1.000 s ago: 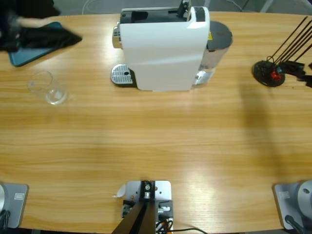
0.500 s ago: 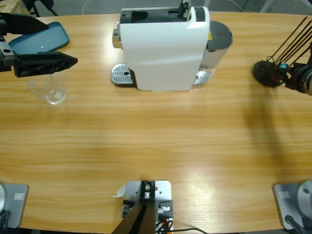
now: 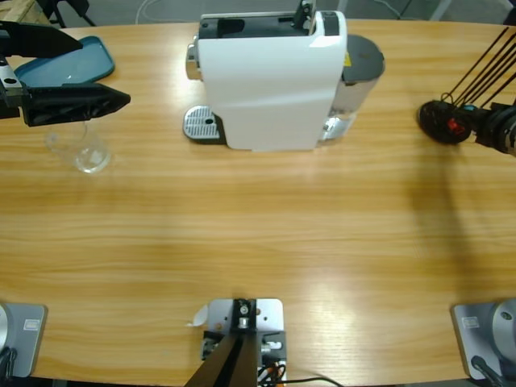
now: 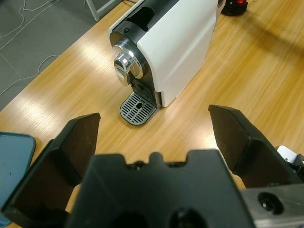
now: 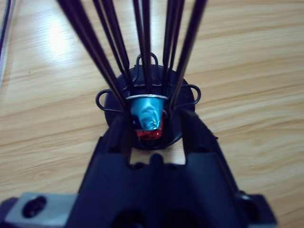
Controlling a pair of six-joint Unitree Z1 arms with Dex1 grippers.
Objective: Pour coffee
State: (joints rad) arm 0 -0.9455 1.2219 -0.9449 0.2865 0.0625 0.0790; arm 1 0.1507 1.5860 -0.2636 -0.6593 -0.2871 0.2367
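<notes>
1. Black are my two left jaws, and my left gripper (image 3: 109, 76) has them spread wide apart with nothing between them.
2. Just under my left gripper, a little toward me, stands a clear glass (image 3: 81, 145) on the wooden table (image 3: 258, 234). I cannot see any coffee in it.
3. Right behind my left gripper, on the far side, lies a blue tray (image 3: 76, 60).
4. Out in front of my left jaws stands the white coffee machine (image 4: 175, 40). Its shiny round spout (image 4: 127, 64) hangs over a small grey drip grate (image 4: 137, 108).
5. My right gripper (image 5: 156, 135) is at the other end of the table, well apart from the glass.
6. My right jaws are close together, with one on each side of a blue capsule (image 5: 147, 114). I cannot tell if they press it.
7. Just below the blue one, nearer to me, peeks a red capsule (image 5: 148, 135).
8. Both sit in a black wire capsule holder (image 5: 142, 57) whose thin rods go up past my right jaws.
</notes>
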